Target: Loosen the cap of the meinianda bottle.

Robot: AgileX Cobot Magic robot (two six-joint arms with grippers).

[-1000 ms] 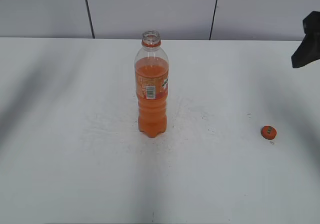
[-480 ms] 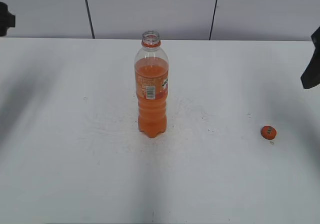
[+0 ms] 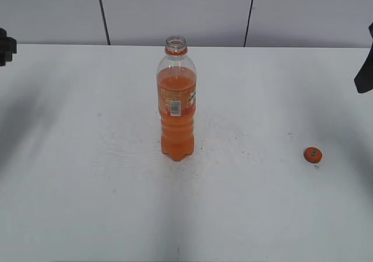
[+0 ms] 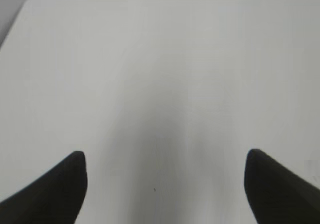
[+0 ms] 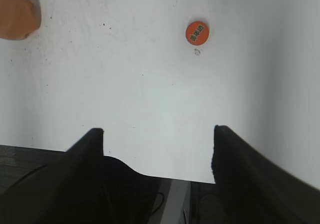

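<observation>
The meinianda bottle (image 3: pixel 176 102) stands upright mid-table with orange drink and an open neck; its lobed base shows in the right wrist view (image 5: pixel 17 17). The orange cap (image 3: pixel 313 154) lies on the table at the right, apart from the bottle; it also shows in the right wrist view (image 5: pixel 197 32). My left gripper (image 4: pixel 165 161) is open and empty over bare table; only a dark part of it shows at the exterior view's left edge (image 3: pixel 6 45). My right gripper (image 5: pixel 157 134) is open and empty, held back near the table's edge; a dark part of it shows at the exterior view's right edge (image 3: pixel 365 69).
The white table (image 3: pixel 87 174) has dark specks around the bottle. A grey panelled wall (image 3: pixel 175 11) runs behind it. The table's edge with dark space and cables beyond shows low in the right wrist view (image 5: pixel 165 194).
Both arms have drawn back to the frame edges: the right one moved further right and out, the left one came down at the left edge. Bottle and cap have not moved.
</observation>
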